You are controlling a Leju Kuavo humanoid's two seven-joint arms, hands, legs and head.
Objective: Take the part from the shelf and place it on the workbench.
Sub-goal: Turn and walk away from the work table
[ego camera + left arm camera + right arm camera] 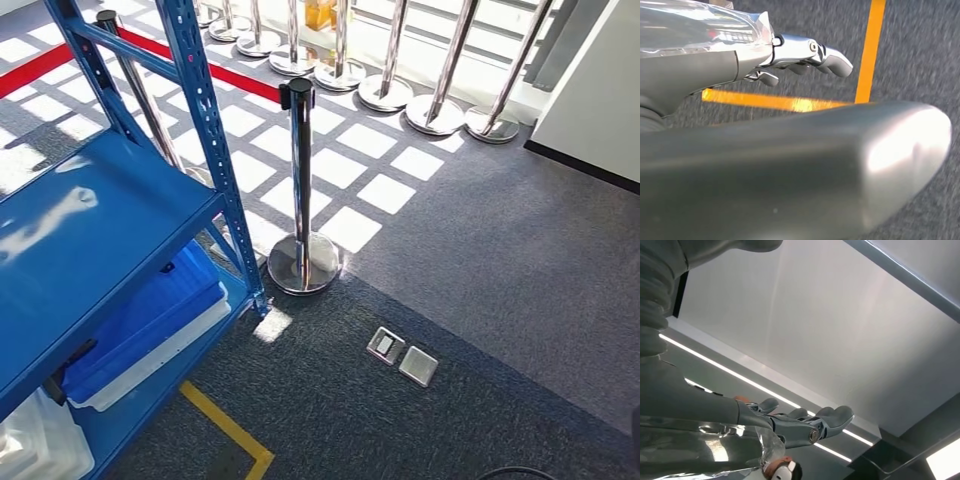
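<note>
The blue metal shelf (98, 230) stands at the left of the head view, its middle board bare and glossy. On its lowest board lie a blue crate (143, 320) on a white tray (151, 365) and a clear plastic box (38, 440). My left hand (798, 52) hangs over dark carpet with its fingers stretched out, apart from the thick thumb (851, 160), and holds nothing. My right hand (798, 427) also has its fingers straight and apart from the thumb, in front of a white ceiling. A small white and orange thing (785, 471) shows at its edge; I cannot tell what it is.
A chrome stanchion (303, 190) with a red belt (226, 72) stands just right of the shelf's corner post, and several more line the back. Yellow floor tape (226, 425) runs beside the shelf. Two metal floor sockets (402, 357) sit in the grey carpet. A white panel (596, 90) rises at the far right.
</note>
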